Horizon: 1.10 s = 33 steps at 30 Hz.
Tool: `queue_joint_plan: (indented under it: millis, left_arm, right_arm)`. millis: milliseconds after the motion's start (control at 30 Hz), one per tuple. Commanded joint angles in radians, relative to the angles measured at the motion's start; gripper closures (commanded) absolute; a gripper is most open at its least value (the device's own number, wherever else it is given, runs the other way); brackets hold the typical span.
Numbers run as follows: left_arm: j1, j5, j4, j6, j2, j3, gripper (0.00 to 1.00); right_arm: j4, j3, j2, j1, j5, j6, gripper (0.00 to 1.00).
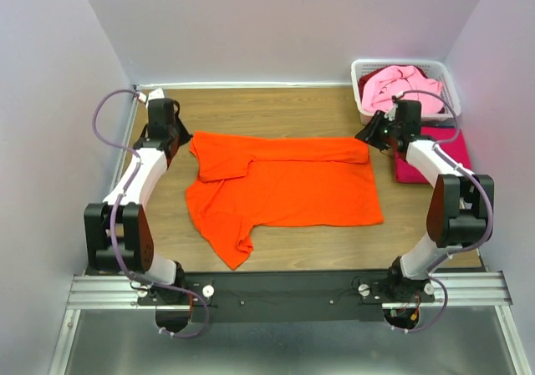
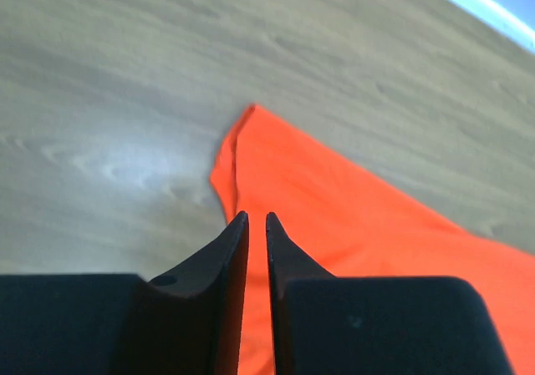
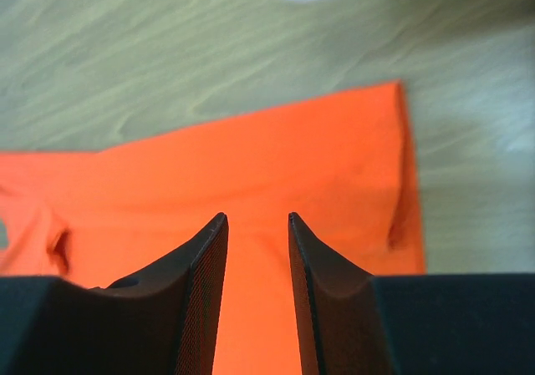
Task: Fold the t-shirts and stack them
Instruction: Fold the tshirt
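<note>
The bright orange t-shirt (image 1: 292,187) lies spread on the wooden table, its far edge folded over toward me. My left gripper (image 1: 180,137) hovers at the shirt's far left corner. In the left wrist view its jaws (image 2: 257,216) stand a thin slit apart with nothing between them, above the orange cloth (image 2: 334,200). My right gripper (image 1: 368,134) is at the far right corner. In the right wrist view it (image 3: 257,216) is open and empty over the cloth (image 3: 276,158). The magenta-red t-shirt (image 1: 456,145) lies folded at the right. The pale pink t-shirt (image 1: 401,87) is bunched in the basket.
A white slotted plastic basket (image 1: 393,61) stands at the back right corner. My right arm reaches over the magenta-red shirt. White walls close in the table on the left, back and right. A metal rail runs along the near edge.
</note>
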Motion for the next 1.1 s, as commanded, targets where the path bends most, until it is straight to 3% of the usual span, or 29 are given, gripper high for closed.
queue_joint_plan:
  millis: [0, 267, 667, 767, 1067]
  left_arm:
    - [-0.031, 0.027, -0.067, 0.001, -0.07, -0.176, 0.82]
    - [-0.063, 0.076, -0.035, -0.007, -0.072, -0.376, 0.9]
    - [-0.063, 0.032, -0.044, 0.016, 0.046, -0.384, 0.96]
    - [-0.057, -0.005, -0.058, -0.015, 0.022, -0.393, 1.0]
    - [0.035, -0.059, -0.08, -0.07, -0.092, -0.445, 1.0]
  right_arm:
    - [-0.059, -0.097, -0.047, 0.052, -0.037, -0.011, 0.58]
    - [-0.061, -0.217, -0.087, 0.112, -0.028, 0.0, 0.58]
    - [-0.091, -0.335, -0.111, 0.11, 0.19, 0.019, 0.58]
    - [-0.094, -0.36, -0.11, 0.086, 0.207, 0.016, 0.58]
    - [-0.117, -0.406, -0.122, 0.034, 0.222, 0.032, 0.58]
